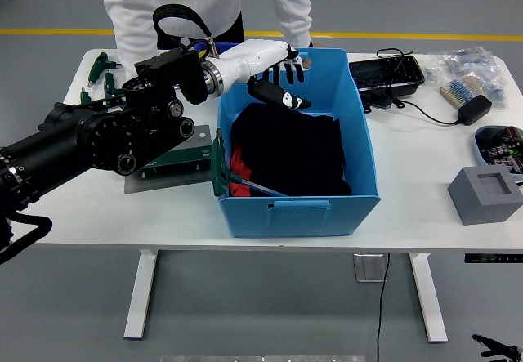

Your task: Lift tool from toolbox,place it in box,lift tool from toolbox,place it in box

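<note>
A blue box (pixel 365 145) stands mid-table with black cloth (pixel 298 149) and a bit of red (pixel 238 164) inside. A green T-handle wrench (pixel 219 163) lies in its near left corner, handle against the left wall and metal shaft slanting right over the cloth. My left hand (pixel 282 84), white with black fingers, hovers over the box's far left part. Its fingers are spread and hold nothing. More green-handled tools (pixel 101 65) lie at the table's far left. The right hand's tip shows at the bottom right corner.
A person in white (pixel 204 2) stands at the far side behind the box. A grey plate (pixel 173 164) lies under my forearm. Right of the box are a black tray (pixel 387 72), a cable with adapter (pixel 472 109), a grey block (pixel 485 192) and bagged parts (pixel 470 64).
</note>
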Action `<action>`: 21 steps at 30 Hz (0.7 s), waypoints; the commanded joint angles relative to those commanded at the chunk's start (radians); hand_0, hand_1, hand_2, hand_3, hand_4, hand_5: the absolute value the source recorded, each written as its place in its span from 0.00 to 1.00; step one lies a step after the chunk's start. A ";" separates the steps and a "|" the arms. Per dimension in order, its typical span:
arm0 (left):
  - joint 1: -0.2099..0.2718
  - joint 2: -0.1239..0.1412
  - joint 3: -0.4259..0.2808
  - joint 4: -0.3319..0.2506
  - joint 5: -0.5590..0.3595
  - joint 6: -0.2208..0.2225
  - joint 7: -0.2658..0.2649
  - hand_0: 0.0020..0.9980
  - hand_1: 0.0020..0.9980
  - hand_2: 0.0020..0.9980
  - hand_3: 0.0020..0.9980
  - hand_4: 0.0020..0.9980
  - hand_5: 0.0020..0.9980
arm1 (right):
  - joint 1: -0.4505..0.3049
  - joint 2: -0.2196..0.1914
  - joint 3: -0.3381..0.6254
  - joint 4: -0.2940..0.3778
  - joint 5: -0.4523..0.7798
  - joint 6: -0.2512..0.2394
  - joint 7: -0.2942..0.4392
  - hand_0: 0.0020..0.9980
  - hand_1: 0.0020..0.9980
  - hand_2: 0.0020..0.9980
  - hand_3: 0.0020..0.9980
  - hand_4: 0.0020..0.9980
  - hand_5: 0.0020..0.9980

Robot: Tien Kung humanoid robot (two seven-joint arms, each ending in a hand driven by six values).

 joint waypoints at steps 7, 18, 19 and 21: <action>0.023 0.034 -0.063 -0.040 0.101 -0.027 0.025 0.40 0.49 0.61 0.62 0.88 0.59 | -0.009 0.001 -0.009 0.000 0.021 -0.004 0.004 0.68 0.66 0.72 0.57 0.80 0.68; 0.195 0.188 -0.356 -0.327 0.282 -0.171 0.187 0.37 0.47 0.58 0.63 0.89 0.62 | -0.037 0.010 -0.004 0.000 0.051 -0.015 0.007 0.68 0.66 0.72 0.57 0.80 0.68; 0.229 0.204 -0.396 -0.365 0.291 -0.176 0.202 0.34 0.45 0.57 0.63 0.90 0.62 | -0.042 0.012 -0.005 0.001 0.055 -0.018 0.008 0.68 0.66 0.71 0.57 0.80 0.68; 0.278 0.224 -0.448 -0.415 0.307 -0.185 0.217 0.34 0.45 0.57 0.63 0.90 0.62 | -0.047 0.015 -0.004 0.002 0.061 -0.022 0.007 0.68 0.66 0.71 0.57 0.80 0.68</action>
